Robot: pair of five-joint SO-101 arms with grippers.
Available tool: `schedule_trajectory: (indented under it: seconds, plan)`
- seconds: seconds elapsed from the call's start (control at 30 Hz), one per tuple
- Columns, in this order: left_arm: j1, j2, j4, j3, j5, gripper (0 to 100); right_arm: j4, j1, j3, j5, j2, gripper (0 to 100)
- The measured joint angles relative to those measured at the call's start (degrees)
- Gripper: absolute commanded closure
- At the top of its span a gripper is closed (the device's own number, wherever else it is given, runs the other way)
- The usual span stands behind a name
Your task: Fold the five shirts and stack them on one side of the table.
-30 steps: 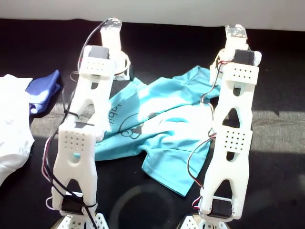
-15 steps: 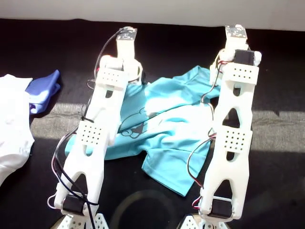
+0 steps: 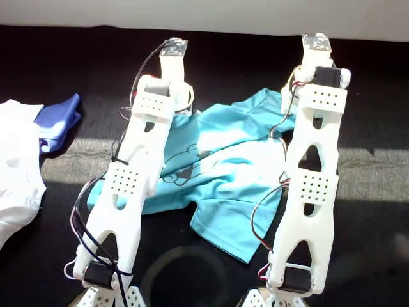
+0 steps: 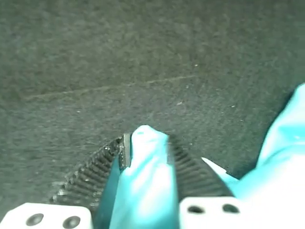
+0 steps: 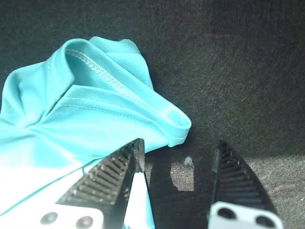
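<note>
A teal shirt [image 3: 217,173] with a dark print lies rumpled in the middle of the black table, between the two white arms. My left gripper [image 4: 147,143] is shut on a bunched fold of that teal shirt [image 4: 145,181], at its far left corner in the high view [image 3: 174,96]. My right gripper [image 5: 178,160] stands open just above the cloth, its fingers either side of the hemmed edge of the teal shirt [image 5: 95,105], at the shirt's far right corner. A white shirt [image 3: 16,173] and a blue shirt [image 3: 57,118] lie at the left edge.
The table [image 3: 370,192] is covered in black cloth, crossed by a band of sunlight. A pale wall runs along the far edge. Bare cloth lies to the right of the right arm [image 3: 313,179] and beyond both grippers.
The left arm has swung to the right and come down, closing its gripper on the teal shirt. The right arm has stayed still.
</note>
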Motion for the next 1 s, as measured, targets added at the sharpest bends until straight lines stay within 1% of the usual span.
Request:
schedule_trajectory:
  seconds: [0.1,0.2,0.3,0.4,0.47,0.57,0.67,0.77,0.87,1.0]
  plan:
    - [0.1,0.0,0.4,0.0,0.0,98,0.0,0.0,0.0,0.0,0.0,76.4]
    - [0.1,0.1,3.0,-2.4,0.0,98,0.0,0.0,0.0,0.0,0.0,76.4]
    - [-0.6,0.1,7.9,-6.5,-0.1,98,0.3,0.0,0.0,0.0,0.0,76.4]
    - [-2.7,-0.3,16.1,-11.9,-0.1,98,0.4,0.0,0.0,0.0,0.0,76.4]
    - [-4.7,-2.5,21.6,-12.4,-1.1,98,0.4,0.0,0.0,0.0,-0.4,76.4]
    - [-8.8,-6.9,23.6,-10.5,-2.9,98,0.4,-0.6,0.0,0.0,-3.3,76.4]
    - [-13.5,-12.7,24.3,-5.5,-3.4,98,0.4,-2.7,0.0,0.0,-6.4,76.4]
    - [-17.9,-20.2,24.4,2.7,-3.3,98,0.4,-4.8,0.0,0.0,-7.7,76.4]
    - [-21.7,-28.8,24.4,14.9,-5.2,98,0.4,-6.2,0.0,0.0,-8.2,76.4]
    - [-22.9,-37.4,24.3,32.8,-7.8,98,0.4,-9.1,0.0,0.0,-8.2,76.4]
